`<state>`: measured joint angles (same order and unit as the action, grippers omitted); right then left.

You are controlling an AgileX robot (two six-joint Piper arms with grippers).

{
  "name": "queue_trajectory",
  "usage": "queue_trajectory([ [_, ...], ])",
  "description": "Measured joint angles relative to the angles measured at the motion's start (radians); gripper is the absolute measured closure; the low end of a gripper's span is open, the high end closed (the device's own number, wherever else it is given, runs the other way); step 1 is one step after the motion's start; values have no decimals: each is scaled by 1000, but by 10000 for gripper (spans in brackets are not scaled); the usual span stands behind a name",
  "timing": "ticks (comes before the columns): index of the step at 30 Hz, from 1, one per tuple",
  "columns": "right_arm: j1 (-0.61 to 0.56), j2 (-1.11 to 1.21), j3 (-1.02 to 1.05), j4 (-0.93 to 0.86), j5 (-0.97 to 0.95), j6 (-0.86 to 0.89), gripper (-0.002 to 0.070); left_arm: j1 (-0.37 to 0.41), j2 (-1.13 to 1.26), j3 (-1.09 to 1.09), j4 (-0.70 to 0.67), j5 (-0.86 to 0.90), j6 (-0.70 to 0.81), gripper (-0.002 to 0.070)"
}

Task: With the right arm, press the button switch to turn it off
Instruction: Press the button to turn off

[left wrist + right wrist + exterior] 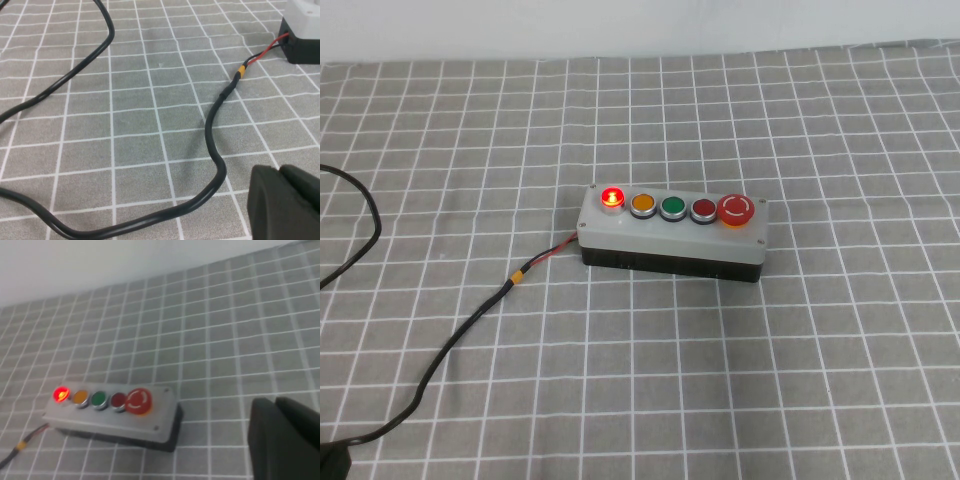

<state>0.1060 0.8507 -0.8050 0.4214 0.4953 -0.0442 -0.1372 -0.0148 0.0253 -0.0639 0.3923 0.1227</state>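
1. Nearest the high camera you have the grey checked surface [800, 380], which fills the whole scene and carries everything else.
2. Next in size, the black cable [450, 345] loops across the left half of that surface. In the left wrist view it curls just ahead of the left end effector [287, 202] and runs on to the box's lamp end.
3. You will find the button switch [672, 232] lying flat near the middle of the surface. Its long axis runs left to right, and its red lamp [611, 196] is lit, so nothing has been turned off yet.
4. From the right end effector [285, 440], the box sits ahead and towards the robot's left, well apart, with bare cloth between. Its mushroom button [138, 401] end is the nearer end; the lamp end is farthest.
5. Only a dark edge of each end effector shows in its own wrist view, and only the left one's tip appears in the high view. Both are pressed together.
6. Going by which end faces it, the right arm looks the better placed. The left end effector looks at the cable end.
7. Along the row from the lamp, you get the orange button [642, 204], green button [672, 207], small red button [702, 209], then the mushroom.
8. My guess is the small red button or the mushroom is your target, so travel forward and leftward, then descend.
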Motion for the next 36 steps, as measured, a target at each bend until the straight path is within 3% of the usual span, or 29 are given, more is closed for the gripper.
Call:
queue_trajectory([
  [8, 9, 313, -146, 499, 91, -665, 692, 0, 0, 0, 0, 0, 0, 678],
  [12, 82, 494, -292, 554, 118, -773, 692, 0, 0, 0, 0, 0, 0, 678],
  [19, 279, 777, -560, 469, 116, -758, 692, 0, 0, 0, 0, 0, 0, 678],
  [31, 487, 1131, -973, -78, 199, -338, 692, 0, 0, 0, 0, 0, 0, 678],
  [36, 514, 1232, -1095, -164, 261, -266, 692, 0, 0, 0, 0, 0, 0, 678],
])
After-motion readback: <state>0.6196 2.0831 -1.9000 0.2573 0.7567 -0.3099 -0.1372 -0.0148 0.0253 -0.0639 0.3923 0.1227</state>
